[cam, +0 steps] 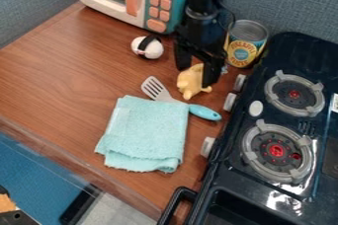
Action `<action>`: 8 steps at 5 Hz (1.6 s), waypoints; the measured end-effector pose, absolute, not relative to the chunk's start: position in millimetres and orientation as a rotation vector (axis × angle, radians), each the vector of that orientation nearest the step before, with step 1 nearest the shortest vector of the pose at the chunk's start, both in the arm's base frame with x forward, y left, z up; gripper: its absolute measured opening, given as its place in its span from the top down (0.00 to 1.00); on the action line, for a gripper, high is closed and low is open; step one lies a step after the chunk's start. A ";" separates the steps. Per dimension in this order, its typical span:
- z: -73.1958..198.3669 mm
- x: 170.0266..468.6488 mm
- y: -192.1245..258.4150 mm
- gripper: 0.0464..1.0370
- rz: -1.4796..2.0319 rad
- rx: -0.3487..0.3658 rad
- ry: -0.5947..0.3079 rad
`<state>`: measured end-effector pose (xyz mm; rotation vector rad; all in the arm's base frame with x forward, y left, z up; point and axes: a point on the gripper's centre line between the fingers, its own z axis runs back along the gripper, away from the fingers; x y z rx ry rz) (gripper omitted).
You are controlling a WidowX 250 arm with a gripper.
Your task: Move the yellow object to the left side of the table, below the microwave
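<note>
Gripper [196, 77] looks open, fingers either side of yellow toy [190, 82], can't tell if they touch. Toy's on table [59, 66] by spatula [168, 96]. Probably light, stiff plastic, bit slippery; I'd pinch chunky middle, skip nubs. Toy's top partly hidden by gripper, microwave [107, 3] cut off up top.

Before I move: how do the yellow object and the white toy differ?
Yellow object: all yellow, irregular, with stubby projections; white toy: rounded, white with a black band.
Yellow object is at the tool; white toy sits apart from it, nearer the microwave.
Both are smaller than the towel.
</note>
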<state>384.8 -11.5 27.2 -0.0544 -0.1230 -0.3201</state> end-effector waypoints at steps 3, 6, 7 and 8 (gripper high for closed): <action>6.9 392.7 -8.2 0.56 -0.310 -0.030 -0.099; 48.4 356.9 68.3 0.61 -0.142 0.058 -0.125; 49.5 340.3 102.5 0.61 -0.033 0.074 -0.116; 48.0 325.0 150.9 0.61 0.100 0.108 -0.117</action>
